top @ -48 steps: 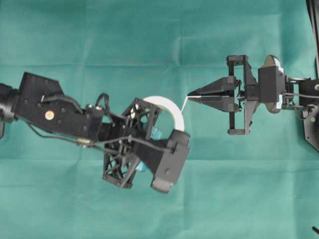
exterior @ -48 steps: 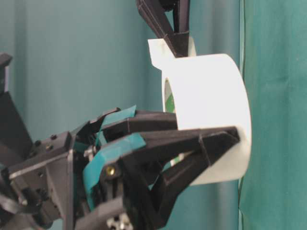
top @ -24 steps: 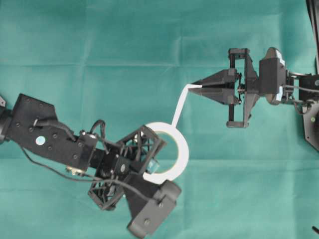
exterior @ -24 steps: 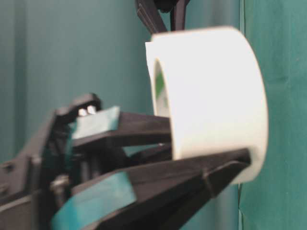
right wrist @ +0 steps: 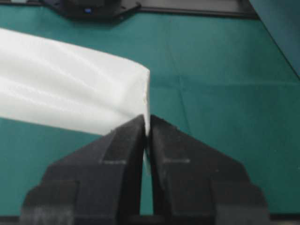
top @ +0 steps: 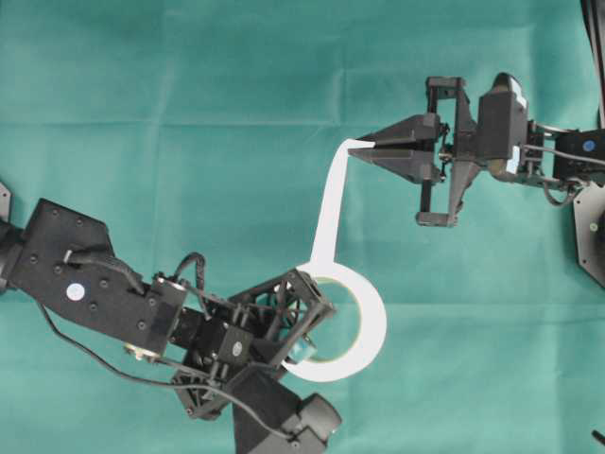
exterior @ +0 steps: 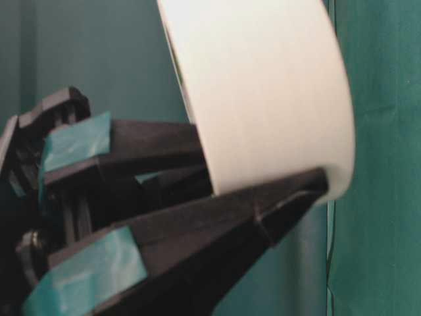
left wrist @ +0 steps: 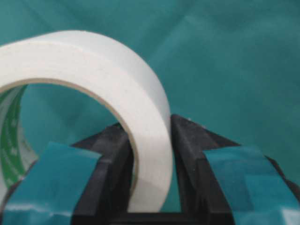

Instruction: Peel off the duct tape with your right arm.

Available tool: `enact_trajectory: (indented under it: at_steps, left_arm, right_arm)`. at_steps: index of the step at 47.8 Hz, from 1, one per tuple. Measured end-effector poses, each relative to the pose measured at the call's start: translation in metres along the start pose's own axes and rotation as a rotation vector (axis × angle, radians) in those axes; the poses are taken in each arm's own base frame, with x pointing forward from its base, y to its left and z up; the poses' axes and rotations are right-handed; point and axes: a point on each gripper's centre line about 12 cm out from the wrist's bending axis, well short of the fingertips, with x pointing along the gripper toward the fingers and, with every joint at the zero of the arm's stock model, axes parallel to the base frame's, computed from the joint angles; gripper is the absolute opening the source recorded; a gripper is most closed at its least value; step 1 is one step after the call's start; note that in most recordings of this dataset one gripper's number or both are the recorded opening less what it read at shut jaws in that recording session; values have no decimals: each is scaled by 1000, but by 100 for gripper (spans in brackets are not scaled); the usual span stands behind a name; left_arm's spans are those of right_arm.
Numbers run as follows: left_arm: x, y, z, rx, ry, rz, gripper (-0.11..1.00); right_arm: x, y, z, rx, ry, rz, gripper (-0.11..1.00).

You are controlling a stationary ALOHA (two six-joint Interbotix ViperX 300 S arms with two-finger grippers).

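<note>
A wrinkled teal cloth (top: 189,113) covers the work surface.

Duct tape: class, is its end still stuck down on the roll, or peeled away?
Peeled away. A white strip runs from the duct tape roll to the right gripper, whose jaws pinch its end.

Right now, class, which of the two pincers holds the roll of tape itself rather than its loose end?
The left pincer, with teal-strip fingers, clamps the wall of the duct tape roll. The right pincer, plain black, pinches only the peeled strip.

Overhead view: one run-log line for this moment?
wide white duct tape roll: clamped, left gripper | peeled strip: stretched | right gripper: pinching strip end
</note>
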Motion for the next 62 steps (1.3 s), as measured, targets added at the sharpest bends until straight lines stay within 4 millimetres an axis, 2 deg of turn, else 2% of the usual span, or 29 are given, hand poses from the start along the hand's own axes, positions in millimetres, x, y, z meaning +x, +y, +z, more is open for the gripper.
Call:
enact_trajectory:
  at_steps: [14,28,62]
  left_arm:
    - [-3,4,13,115,-59,40,19]
    - [-5,8,18,159,-87,66,19]
    - [-14,13,33,244,-145,117,19]
  right_arm:
    - [19,-12,-9,5,32,-34,-9]
    - [33,-14,-18,5,61,-37,-9]
    - [36,-22,-24,9,74,-59,-9]
